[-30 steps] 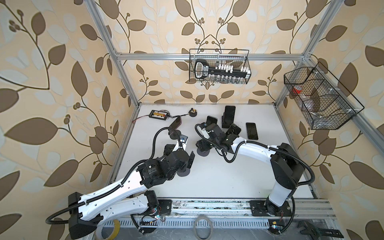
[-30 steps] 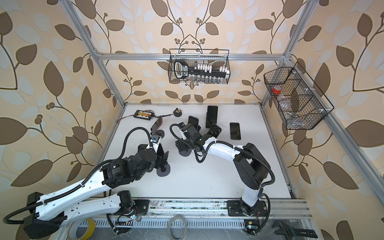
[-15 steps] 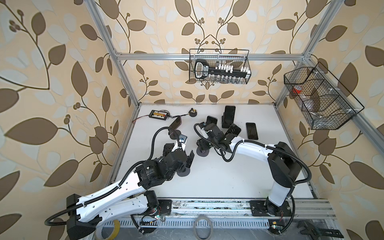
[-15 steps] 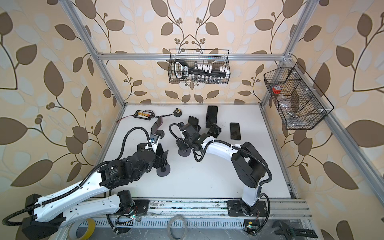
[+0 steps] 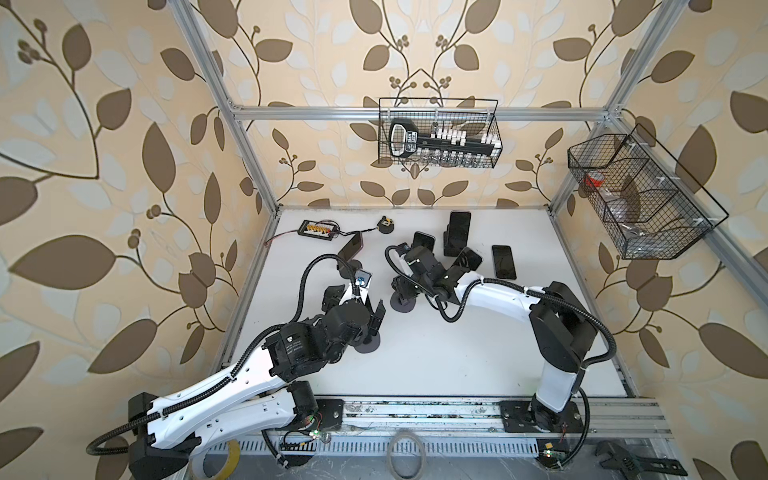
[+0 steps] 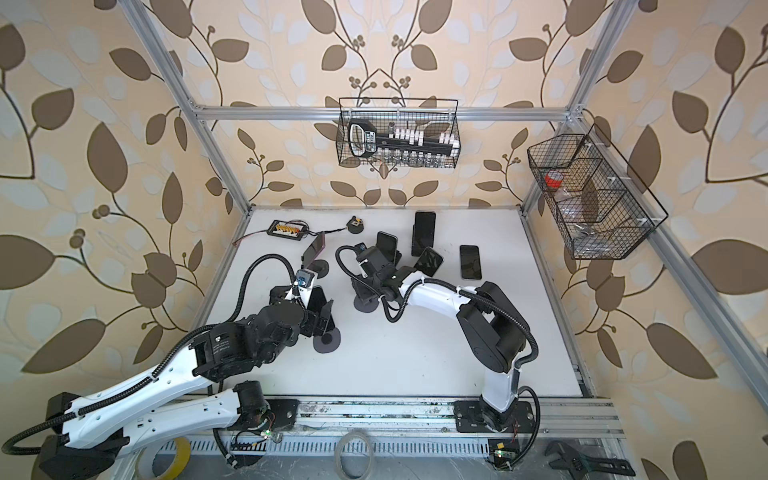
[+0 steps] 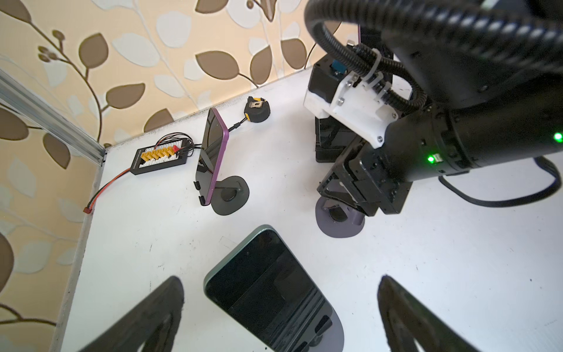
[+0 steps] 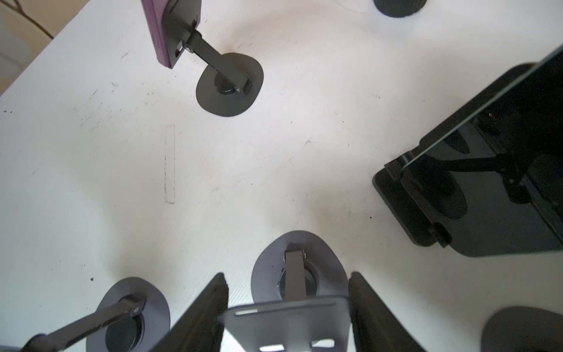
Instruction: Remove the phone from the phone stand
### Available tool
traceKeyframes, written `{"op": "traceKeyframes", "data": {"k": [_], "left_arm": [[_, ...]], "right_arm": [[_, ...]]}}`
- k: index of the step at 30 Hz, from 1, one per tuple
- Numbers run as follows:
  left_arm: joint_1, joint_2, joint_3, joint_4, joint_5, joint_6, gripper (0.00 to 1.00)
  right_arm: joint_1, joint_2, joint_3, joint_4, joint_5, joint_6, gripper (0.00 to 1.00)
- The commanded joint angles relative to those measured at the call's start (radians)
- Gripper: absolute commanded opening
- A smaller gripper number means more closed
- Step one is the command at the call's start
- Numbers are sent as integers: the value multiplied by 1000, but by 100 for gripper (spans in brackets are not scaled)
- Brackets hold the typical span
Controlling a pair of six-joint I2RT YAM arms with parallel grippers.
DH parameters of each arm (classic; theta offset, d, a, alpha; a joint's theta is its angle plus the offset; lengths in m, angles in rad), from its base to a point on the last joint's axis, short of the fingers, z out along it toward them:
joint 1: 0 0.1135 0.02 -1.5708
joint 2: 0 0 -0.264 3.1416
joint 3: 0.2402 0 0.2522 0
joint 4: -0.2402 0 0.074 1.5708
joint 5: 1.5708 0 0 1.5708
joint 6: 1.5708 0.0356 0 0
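At the far left, just beside the purple phone [image 5: 351,248] on its black stand, lay a black charging board [image 5: 318,228] with yellow connectors and red-and-black leads. Any lettering on it was too small to read.

In front of the purple phone, toward the arm bases, the green-rimmed phone [image 7: 265,298] stood tilted on its phone stand [image 5: 369,345]. The left gripper [image 7: 280,279] was spread wide, its fingers [image 7: 152,314] flanking that phone and apart from it, so it gripped nothing.

Behind and right of the purple phone sat a black-and-yellow tape measure [image 5: 385,226].

Right of the purple phone and slightly forward, the right gripper [image 8: 288,275] hung over a grey stand [image 8: 326,265]. Its jaws were drawn partway in, fingers [image 8: 207,307] pressed against both side edges of the stand's slotted plate. No phone showed on that plate in the wrist view.

Further right of the purple phone stood a small propped phone [image 5: 423,241], a tall propped phone [image 5: 459,226] and a tilted phone [image 5: 468,259]. A flat phone [image 5: 503,262] lay on the white table [image 5: 457,357].

High on the back wall, up and right of the purple phone, a wire basket [image 5: 494,120] held a black tool [image 5: 401,139] whose white-lettered label could not be read. Farthest right of the purple phone hung a side basket [image 5: 673,232] holding a red-capped item [image 5: 595,179].
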Motion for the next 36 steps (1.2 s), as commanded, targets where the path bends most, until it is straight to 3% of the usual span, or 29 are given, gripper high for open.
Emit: {"op": "traceKeyframes", "data": {"k": [1,15,24,36], "left_arm": [[5,-6,11,49,-19,15,99],[5,-42,0,57,0,33,99],[5,-58,-18,66,-16,46,99],[5,-73,-11,63,-22,62,99]], "right_arm": [[6,38,64,-3,19,21,59],[-5,202,296,-27,43,-2,58],[-54,396,564,-89,40,-31,58],[-83,517,736,-96,56,-33,62]]}}
